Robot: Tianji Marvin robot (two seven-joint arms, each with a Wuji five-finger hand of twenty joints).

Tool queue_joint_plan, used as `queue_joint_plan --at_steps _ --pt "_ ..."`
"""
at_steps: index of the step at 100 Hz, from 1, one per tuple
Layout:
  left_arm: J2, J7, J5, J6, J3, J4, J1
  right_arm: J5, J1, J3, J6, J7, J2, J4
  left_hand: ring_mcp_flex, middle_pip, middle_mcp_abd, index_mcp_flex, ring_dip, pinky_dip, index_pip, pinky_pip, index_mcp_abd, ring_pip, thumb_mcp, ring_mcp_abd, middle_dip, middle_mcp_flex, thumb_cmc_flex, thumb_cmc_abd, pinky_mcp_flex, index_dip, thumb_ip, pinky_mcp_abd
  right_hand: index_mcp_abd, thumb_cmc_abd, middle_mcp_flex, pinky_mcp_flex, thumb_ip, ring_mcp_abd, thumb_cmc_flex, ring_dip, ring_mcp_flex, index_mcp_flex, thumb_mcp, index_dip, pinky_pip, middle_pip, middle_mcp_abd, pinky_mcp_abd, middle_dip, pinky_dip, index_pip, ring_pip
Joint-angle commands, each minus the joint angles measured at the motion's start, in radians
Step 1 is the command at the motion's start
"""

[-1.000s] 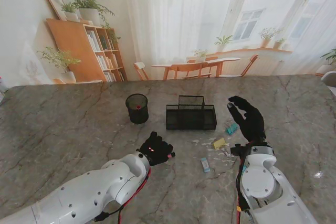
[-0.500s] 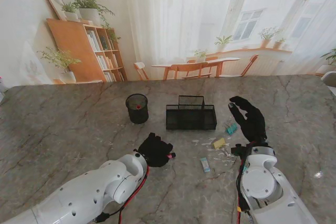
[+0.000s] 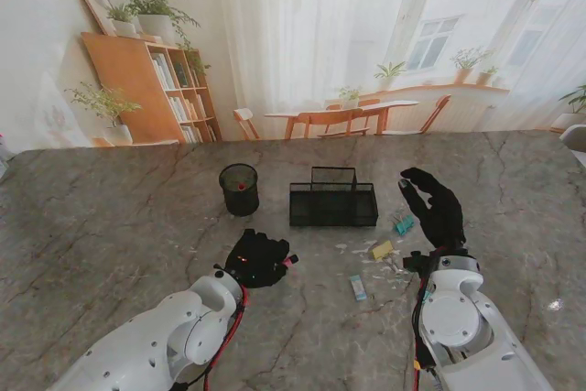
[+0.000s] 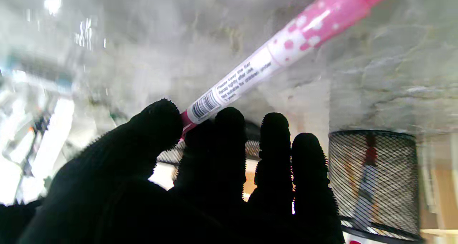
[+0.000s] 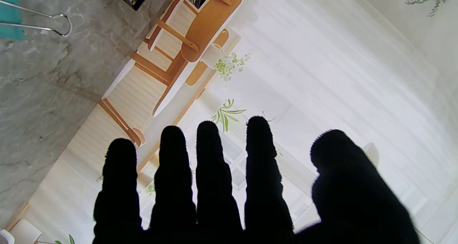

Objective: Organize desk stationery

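While the right hand (image 3: 434, 208) is hanging idle above the right side of the marble table (image 3: 92, 217), its fingers (image 5: 209, 172) extended side by side and holding nothing, the left hand (image 3: 256, 258) is doing the work nearer to me, left of centre. It is pinching a pink pen (image 4: 286, 47) between thumb and forefinger, the other fingers curling alongside; the left wrist view is showing the pen's white barcode label just beyond the fingertips (image 4: 157, 124) and the barrel running out slantwise over the stone. From the stand's view only a small pink tip is peeking out at the hand's right edge.

Farther from me, a round black mesh pen cup (image 3: 239, 189) is standing upright with something red inside, and a rectangular black mesh organizer (image 3: 333, 200) is sitting just to its right. The wrist camera is looking toward the cup, so the pen is probably being held this way to carry it there and drop it in end first.

Loose items are lying between the organizer and the right arm: a teal binder clip (image 3: 404, 224) near the right hand, a yellow piece (image 3: 382, 249), a small bluish piece (image 3: 357, 287) and scattered pale scraps too small to identify. These appear to be waiting their turn.
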Motion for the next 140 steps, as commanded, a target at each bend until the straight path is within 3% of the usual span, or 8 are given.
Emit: queue_joint_plan --at_steps 1,32,65,115,140 --pt "-0.026 0.028 -0.028 0.026 -0.013 -0.029 0.014 0.001 0.0 0.0 -0.001 0.005 -0.004 0.002 0.009 0.014 -0.083 -0.024 0.009 0.029 0.106 -0.004 0.005 -0.017 0.105 0.002 0.02 -0.01 0.022 0.018 -0.022 0.042 0.2 -0.017 -0.019 0.038 0.008 -0.005 0.031 0.005 0.004 0.01 0.013 0.015 -0.028 0.01 0.017 0.017 -0.002 0.012 0.017 0.021 0.01 0.005" --pt "-0.089 0.172 -0.199 0.06 -0.124 -0.103 0.076 -0.001 -0.002 0.001 0.0 -0.001 -0.005 0.002 0.012 0.013 -0.078 -0.016 0.016 0.04 0.102 -0.003 0.009 -0.017 0.104 0.01 0.019 -0.005 0.029 0.006 -0.021 0.035 0.189 -0.017 -0.019 0.038 0.009 -0.005 0.031 0.004 0.004 0.01 0.012 0.014 -0.028 0.01 0.017 0.017 -0.002 0.012 0.017 0.02 0.009 0.005" --pt "-0.124 0.243 -0.312 0.036 -0.21 -0.13 0.052 -0.002 -0.003 0.002 -0.001 0.006 -0.004 0.0 0.006 0.008 -0.073 -0.015 0.021 0.052 0.096 -0.004 0.01 -0.02 0.094 0.006 0.023 -0.009 0.04 0.008 -0.019 0.031 0.177 -0.019 -0.018 0.038 0.008 -0.006 0.031 0.005 0.005 0.01 0.013 0.017 -0.028 0.01 0.017 0.017 -0.002 0.012 0.017 0.02 0.01 0.005" --pt "-0.155 0.266 -0.439 0.029 -0.285 -0.031 -0.078 -0.005 -0.006 0.005 -0.002 0.022 0.001 0.0 0.001 -0.007 -0.079 -0.017 0.023 0.063 0.08 -0.019 -0.001 -0.029 0.073 -0.003 0.037 -0.015 0.053 0.011 -0.019 0.026 0.162 -0.03 -0.02 0.037 0.008 -0.006 0.031 0.005 0.006 0.01 0.012 0.016 -0.028 0.01 0.016 0.017 -0.002 0.011 0.017 0.019 0.01 0.005" --pt "-0.169 0.27 -0.488 0.02 -0.296 0.075 -0.166 -0.006 0.009 -0.006 -0.001 0.032 0.003 0.016 -0.004 -0.012 -0.081 -0.021 0.023 0.066 0.074 -0.028 -0.005 -0.038 0.063 -0.009 0.045 -0.022 0.062 0.013 -0.018 0.027 0.157 -0.036 -0.019 0.037 0.008 -0.006 0.031 0.005 0.006 0.01 0.012 0.018 -0.028 0.01 0.016 0.017 -0.003 0.012 0.017 0.019 0.011 0.004"
